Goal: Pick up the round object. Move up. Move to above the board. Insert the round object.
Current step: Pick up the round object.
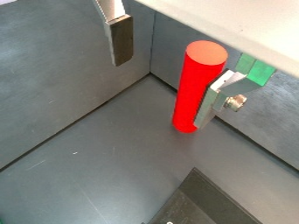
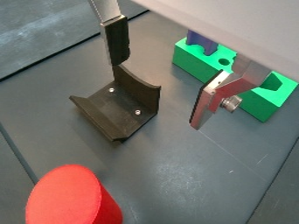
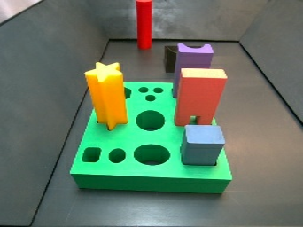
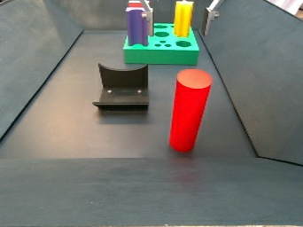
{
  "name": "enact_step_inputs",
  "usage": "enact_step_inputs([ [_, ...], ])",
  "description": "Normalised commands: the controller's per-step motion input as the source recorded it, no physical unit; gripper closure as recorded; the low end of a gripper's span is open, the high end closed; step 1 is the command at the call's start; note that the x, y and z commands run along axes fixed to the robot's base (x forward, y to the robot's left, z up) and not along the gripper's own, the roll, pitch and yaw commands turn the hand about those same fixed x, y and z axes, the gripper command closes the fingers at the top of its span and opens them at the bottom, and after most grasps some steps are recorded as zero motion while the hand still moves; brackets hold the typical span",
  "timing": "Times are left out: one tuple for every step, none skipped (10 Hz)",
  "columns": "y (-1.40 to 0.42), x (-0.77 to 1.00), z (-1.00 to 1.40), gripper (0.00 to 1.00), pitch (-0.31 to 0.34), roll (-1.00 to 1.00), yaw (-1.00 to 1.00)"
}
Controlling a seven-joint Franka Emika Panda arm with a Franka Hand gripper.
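The round object, a tall red cylinder [image 4: 187, 111], stands upright on the dark floor, apart from the board; it also shows in a side view [image 3: 143, 22] and in both wrist views [image 1: 197, 83] [image 2: 73, 198]. The green board [image 3: 119, 142] holds a yellow star peg [image 3: 105, 93], a salmon-red block [image 3: 201, 93], a purple piece [image 3: 194, 56] and a grey-blue cube [image 3: 204, 144]. My gripper [image 1: 163, 92] is open and empty, above the floor, and holds nothing. In a wrist view [image 2: 158, 92] it hangs between the fixture and the board, with the cylinder off to one side.
The fixture [image 4: 122, 86], a dark L-shaped bracket, stands on the floor between the cylinder and the board, also in a wrist view [image 2: 117, 109]. Grey walls enclose the floor on all sides [image 1: 70, 79]. The board shows several open round holes [image 3: 151, 119].
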Motion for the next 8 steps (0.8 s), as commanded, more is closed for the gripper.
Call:
enact_step_inputs([
  [0.22, -0.03, -0.11, 0.0, -0.066, 0.01, 0.0],
  [0.61, 0.03, -0.15, 0.0, -0.024, 0.15, 0.0],
  [0.89, 0.0, -0.21, 0.0, -0.054, 0.09, 0.03],
  [0.91, 0.0, -0.24, 0.0, -0.067, 0.07, 0.01],
  [0.94, 0.0, -0.12, 0.0, -0.02, 0.0, 0.0],
  [0.91, 0.0, -0.13, 0.0, -0.034, 0.0, 0.0],
  [0.79, -0.14, -0.17, 0.0, -0.07, -0.01, 0.0],
  [0.67, -0.13, -0.19, 0.0, -0.069, 0.0, 0.0],
])
